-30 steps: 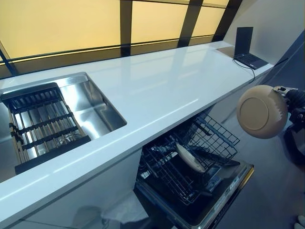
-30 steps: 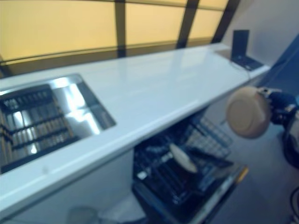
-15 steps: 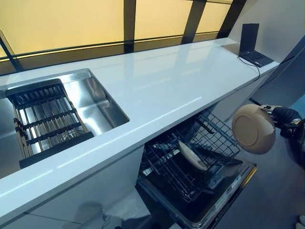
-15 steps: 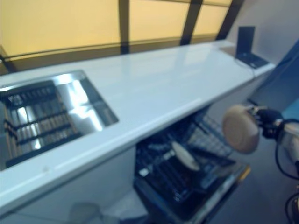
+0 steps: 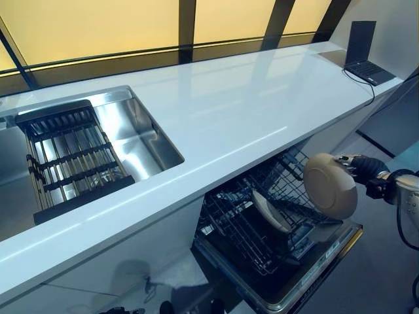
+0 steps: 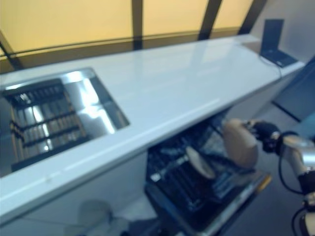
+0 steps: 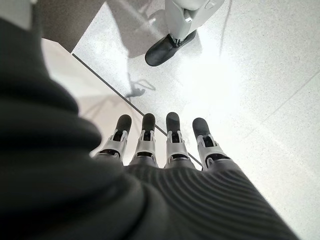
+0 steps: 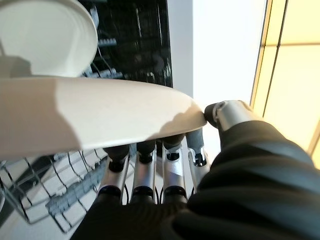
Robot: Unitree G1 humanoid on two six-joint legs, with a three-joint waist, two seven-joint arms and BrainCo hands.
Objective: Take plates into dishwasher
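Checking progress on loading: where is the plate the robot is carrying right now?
The beige plate is pinched in the right hand, held on edge over the right side of the open dishwasher rack, beside the plate already racked.

White counter (image 5: 236,111) before me: sink (image 5: 134,140) sunk in it, laptop (image 5: 368,55) at far right end. Below, dishwasher rack (image 5: 262,222) carries one plate (image 5: 270,211).

A long white counter (image 5: 249,111) runs beneath amber-lit windows (image 5: 98,29) split by dark frames. A steel sink (image 5: 124,137) holds a black rack (image 5: 69,157). A laptop (image 5: 366,55) sits at the far end.
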